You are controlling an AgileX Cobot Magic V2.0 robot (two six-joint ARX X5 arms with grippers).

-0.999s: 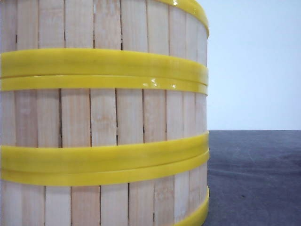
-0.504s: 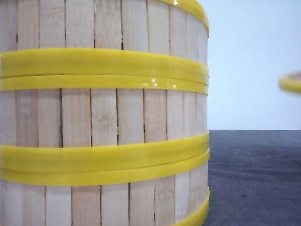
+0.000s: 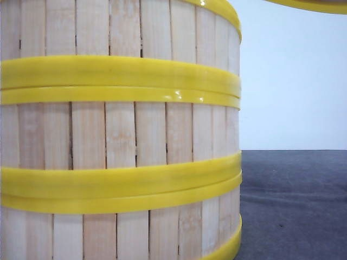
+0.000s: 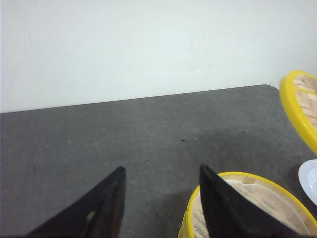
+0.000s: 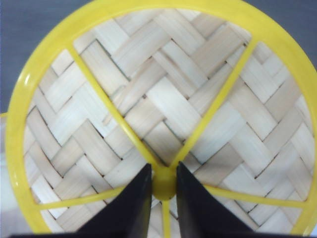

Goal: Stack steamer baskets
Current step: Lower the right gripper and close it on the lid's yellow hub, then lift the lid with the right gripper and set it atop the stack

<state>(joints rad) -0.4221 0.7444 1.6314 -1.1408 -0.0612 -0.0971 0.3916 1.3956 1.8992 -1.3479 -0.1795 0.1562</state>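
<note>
A stack of steamer baskets [image 3: 119,135] fills the left of the front view, very close: pale slat walls with yellow bands between three tiers. My right gripper [image 5: 163,166] is shut on the yellow centre knob [image 5: 163,182] of a round woven lid [image 5: 163,84] with a yellow rim and spokes. A yellow rim edge [image 3: 314,4] shows at the top right of the front view, above the stack's height. My left gripper [image 4: 162,168] hangs open over bare table, with one steamer basket [image 4: 277,196] partly behind one finger.
The dark grey table [image 4: 148,129] ends at a pale wall. In the left wrist view a second yellow-rimmed woven piece [image 4: 299,106] and the edge of a white dish [image 4: 309,178] lie at the side. Table [image 3: 293,206] stretches right of the stack.
A yellow rim came into the front view at the right edge half a second ago. It now sits higher and further left, at the top. The stack has not moved.
</note>
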